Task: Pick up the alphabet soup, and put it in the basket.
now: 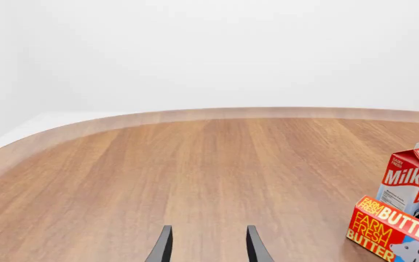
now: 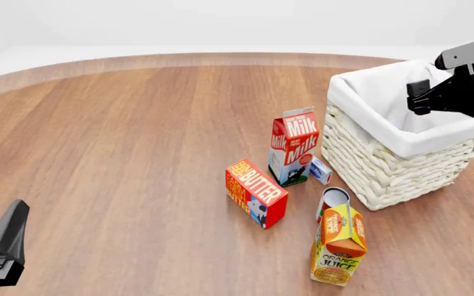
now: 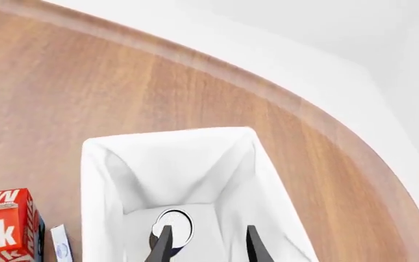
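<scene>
Alphabet soup: we see a pale grey round lid [image 3: 173, 225] on the floor of the basket in the right wrist view, low in the frame; the label is hidden from us, so we take it for the can by its lid only.
Basket: the basket [image 2: 385, 166] stands at the right of the front view, its white cloth lining folded over the rim; in the right wrist view we look straight down into it [image 3: 96, 180].
Right gripper: the right gripper [image 3: 205, 245] hangs over the basket's opening, its fingers [image 3: 163, 245] apart and holding nothing, one fingertip overlapping the lid in our view.
Left gripper: the left gripper [image 1: 205, 248] sits at the lower left of the front view, fingers [image 1: 163, 248] parted over bare counter [image 1: 195, 174], gripping nothing.
Milk carton: the milk carton [image 2: 293, 148] stands upright, centre right, just left of the basket.
Butter box: the butter box [image 2: 256, 192] lies in front of the milk.
Orange juice carton: the orange juice carton [image 2: 338, 245] stands at lower right.
Red-and-white can: a second can [image 2: 332, 200] shows just behind the juice, near the basket's corner.
</scene>
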